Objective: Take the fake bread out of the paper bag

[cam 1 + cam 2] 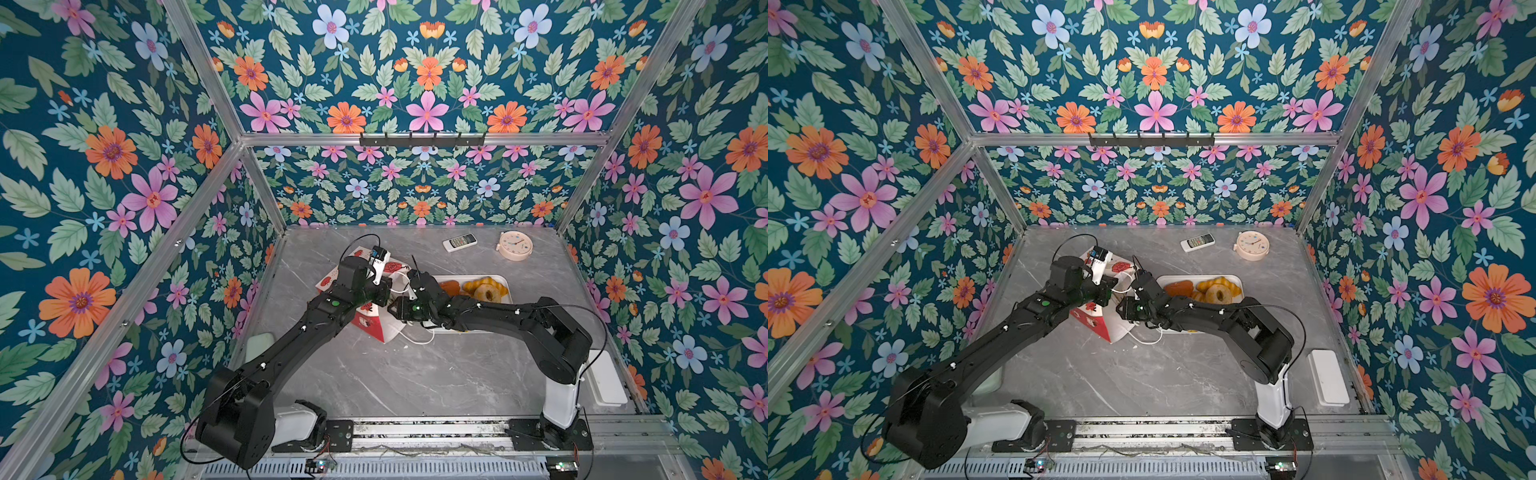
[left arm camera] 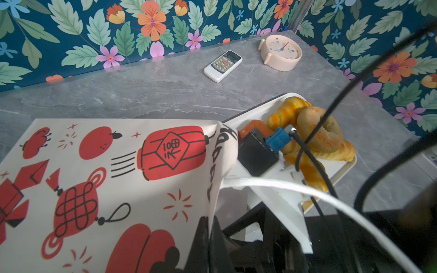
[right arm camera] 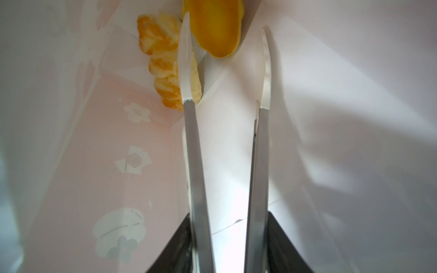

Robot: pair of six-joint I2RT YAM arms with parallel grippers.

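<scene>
The paper bag (image 1: 374, 322) (image 1: 1096, 321) lies on its side mid-table, mouth toward the white tray (image 1: 505, 281). My left gripper (image 2: 211, 219) is shut on the bag's printed upper wall (image 2: 106, 177) at the mouth edge. Inside the bag, my right gripper (image 3: 225, 21) stands open, its long fingers (image 3: 189, 141) pointing at the bottom. Two pieces of fake bread lie there: a twisted stick (image 3: 163, 61) beside one finger and a smooth yellow bun (image 3: 215, 30) at the tips, not gripped. In both top views the right fingers are hidden by the bag.
The tray (image 1: 1239, 282) (image 2: 343, 170) holds several pastries (image 1: 486, 291) (image 2: 319, 132). A remote (image 1: 459, 242) and a round clock (image 1: 515, 245) lie at the back. A white box (image 1: 609, 378) sits at the right edge. The bag's cord handle (image 1: 415, 340) trails on the table.
</scene>
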